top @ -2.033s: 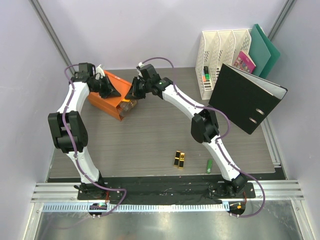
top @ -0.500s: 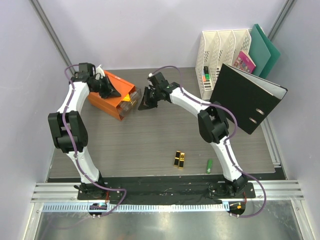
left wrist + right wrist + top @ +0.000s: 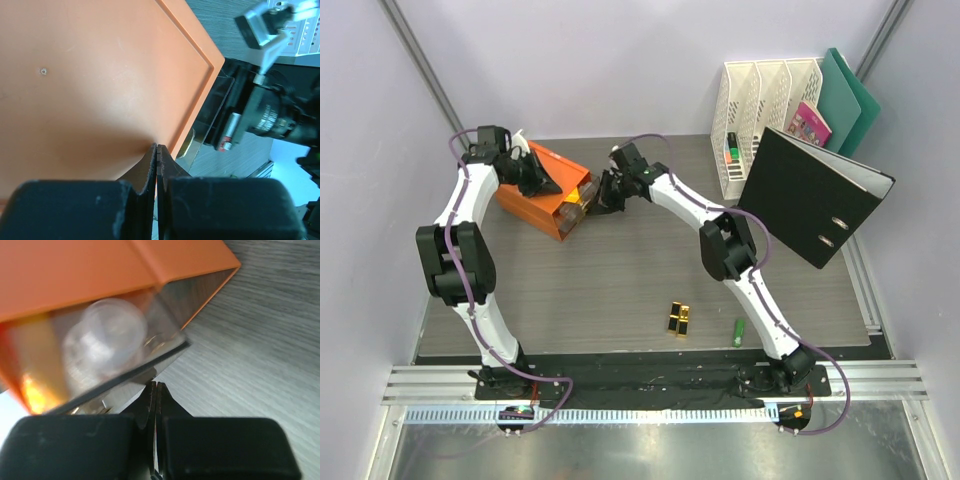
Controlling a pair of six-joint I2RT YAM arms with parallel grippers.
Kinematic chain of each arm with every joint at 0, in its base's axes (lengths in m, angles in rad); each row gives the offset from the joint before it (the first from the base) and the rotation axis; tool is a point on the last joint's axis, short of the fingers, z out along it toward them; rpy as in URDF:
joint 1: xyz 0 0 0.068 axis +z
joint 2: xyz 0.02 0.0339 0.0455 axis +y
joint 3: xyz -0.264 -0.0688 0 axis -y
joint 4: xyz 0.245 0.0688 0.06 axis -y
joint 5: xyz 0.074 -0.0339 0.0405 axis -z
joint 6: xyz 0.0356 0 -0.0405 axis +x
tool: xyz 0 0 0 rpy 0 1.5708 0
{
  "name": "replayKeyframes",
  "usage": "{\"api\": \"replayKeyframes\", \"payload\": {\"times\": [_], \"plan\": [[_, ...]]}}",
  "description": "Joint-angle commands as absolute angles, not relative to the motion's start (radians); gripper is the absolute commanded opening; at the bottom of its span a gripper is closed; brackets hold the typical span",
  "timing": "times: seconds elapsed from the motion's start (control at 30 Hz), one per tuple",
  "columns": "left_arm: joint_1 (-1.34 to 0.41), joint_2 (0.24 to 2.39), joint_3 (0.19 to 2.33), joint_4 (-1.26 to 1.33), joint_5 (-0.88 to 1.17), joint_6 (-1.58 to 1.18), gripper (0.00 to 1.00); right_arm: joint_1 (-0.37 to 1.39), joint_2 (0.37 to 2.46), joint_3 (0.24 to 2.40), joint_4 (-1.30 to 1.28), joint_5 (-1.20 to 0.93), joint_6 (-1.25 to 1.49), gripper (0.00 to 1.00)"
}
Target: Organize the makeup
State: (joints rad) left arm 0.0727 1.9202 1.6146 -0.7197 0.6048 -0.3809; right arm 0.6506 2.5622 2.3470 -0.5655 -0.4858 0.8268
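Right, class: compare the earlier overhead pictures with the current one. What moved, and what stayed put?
The right tool, shut, drew back rightward from the orange box, then came in again to its clear drawer. Nothing was gripped or released. The left tool stayed shut over the box top; the lipsticks and green tube lie unmoved.

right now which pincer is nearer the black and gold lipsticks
Right. The right pincer is at the orange box's open end, well behind the lipsticks; the left pincer is over the box top, farther off.
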Motion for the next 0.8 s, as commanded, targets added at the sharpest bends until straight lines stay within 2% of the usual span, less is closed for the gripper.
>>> {"api": "replayKeyframes", "payload": {"times": [0.0,0.27,0.63,0.77], "plan": [[0.071,2.072,1.485,-1.031,0.305,-0.264,0.0,0.669,2.582,2.43,-0.312,-0.52,0.943,0.01],[0.071,2.075,1.486,-1.038,0.299,-0.264,0.0,0.667,2.623,2.51,-0.259,-0.522,0.996,0.01],[0.071,2.079,1.497,-1.043,0.295,-0.265,0.0,0.666,2.346,2.136,-0.293,-0.514,0.85,0.01],[0.069,2.082,1.5,-1.04,0.296,-0.265,0.0,0.663,2.287,2.095,-0.322,-0.5,0.81,0.01]]}}
